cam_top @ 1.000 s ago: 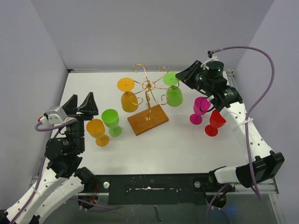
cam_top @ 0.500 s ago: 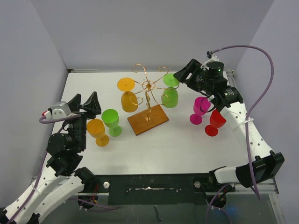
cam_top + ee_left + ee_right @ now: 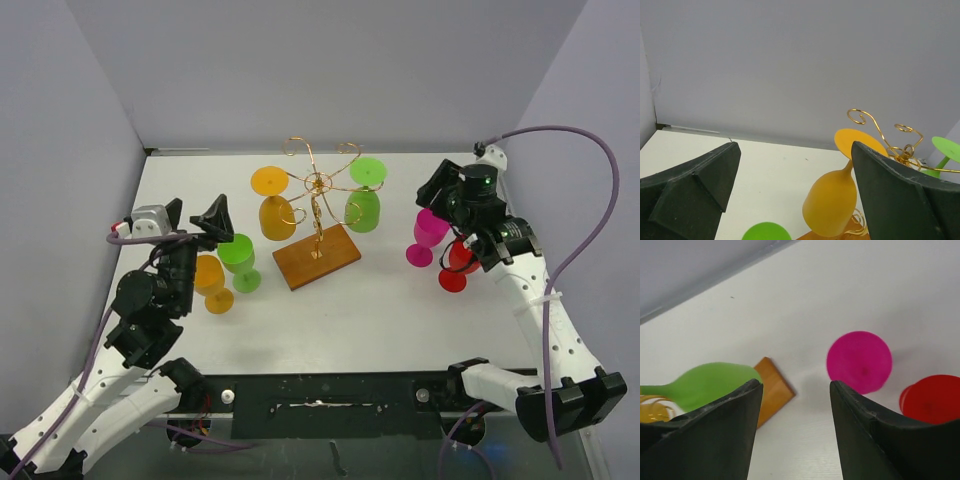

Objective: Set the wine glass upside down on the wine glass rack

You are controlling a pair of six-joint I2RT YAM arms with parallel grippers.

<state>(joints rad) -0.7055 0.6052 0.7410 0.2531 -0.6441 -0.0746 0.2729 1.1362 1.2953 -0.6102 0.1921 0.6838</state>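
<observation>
1. The right tool (image 3: pixel 795 405) is spread and empty. It hovers above the pink glass (image 3: pixel 428 232) and the red glass (image 3: pixel 458 262).
2. The left tool (image 3: pixel 195 218) is also spread and empty, over the upright orange glass (image 3: pixel 208 280) and the lime glass (image 3: pixel 240 260).
3. The wine glass rack (image 3: pixel 317 215) stands mid-surface (image 3: pixel 400 300). The green wine glass (image 3: pixel 364 200) hangs inverted at its 3 o'clock, and the amber glass (image 3: pixel 274 205) hangs at 9.

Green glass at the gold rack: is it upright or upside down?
Upside down: the green glass hangs from the rack, foot on top, bowl below.

The wine glass rack (image 3: pixel 318 184) is shiny gold wire on smooth wood; the green glass (image 3: pixel 364 208) looks matt plastic.
</observation>
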